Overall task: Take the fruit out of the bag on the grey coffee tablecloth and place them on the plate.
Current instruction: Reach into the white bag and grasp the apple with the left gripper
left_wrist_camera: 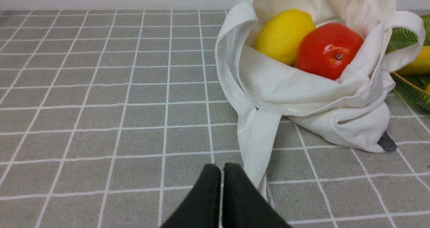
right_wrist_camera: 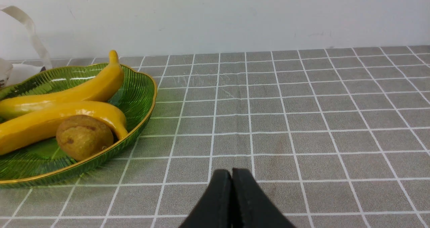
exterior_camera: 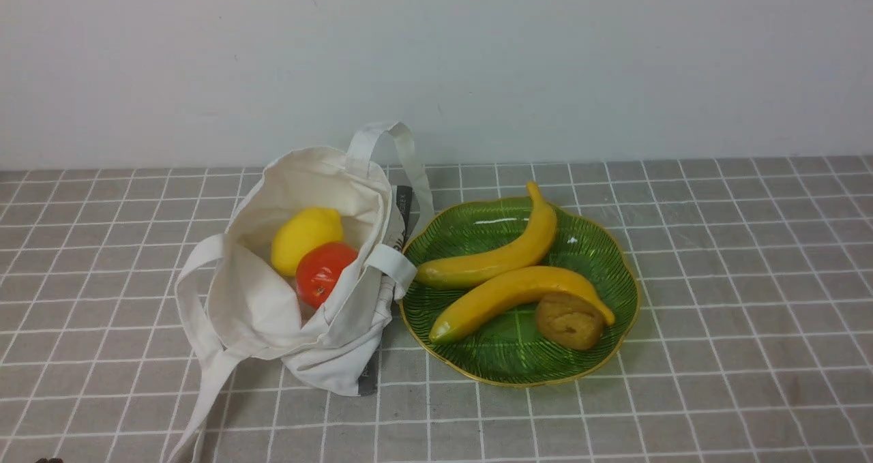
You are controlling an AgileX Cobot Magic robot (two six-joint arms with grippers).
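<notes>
The cream-white bag point(exterior_camera: 273, 313) point(left_wrist_camera: 302, 97) lies open on the grey coffee tablecloth point(exterior_camera: 716, 279), left of the plate point(exterior_camera: 505, 361) point(right_wrist_camera: 141, 87). Inside it sit a yellow lemon point(exterior_camera: 305, 234) point(left_wrist_camera: 284, 35) and a red-orange round fruit point(exterior_camera: 324, 272) point(left_wrist_camera: 327, 50), touching each other. My left gripper point(left_wrist_camera: 222, 169) is shut and empty, low over the cloth short of the bag, beside its loose handle strap point(left_wrist_camera: 258, 147). The right gripper point(right_wrist_camera: 231, 173) is also shut and empty, over bare cloth to the right of the plate. Neither gripper shows in the front view.
Two yellow bananas point(exterior_camera: 498, 262) point(exterior_camera: 511, 296) and a brownish round fruit point(exterior_camera: 569, 321) point(right_wrist_camera: 84, 137) lie on the green plate. A white wall point(exterior_camera: 436, 61) stands behind the table. One bag handle point(exterior_camera: 399, 149) stands up at the back.
</notes>
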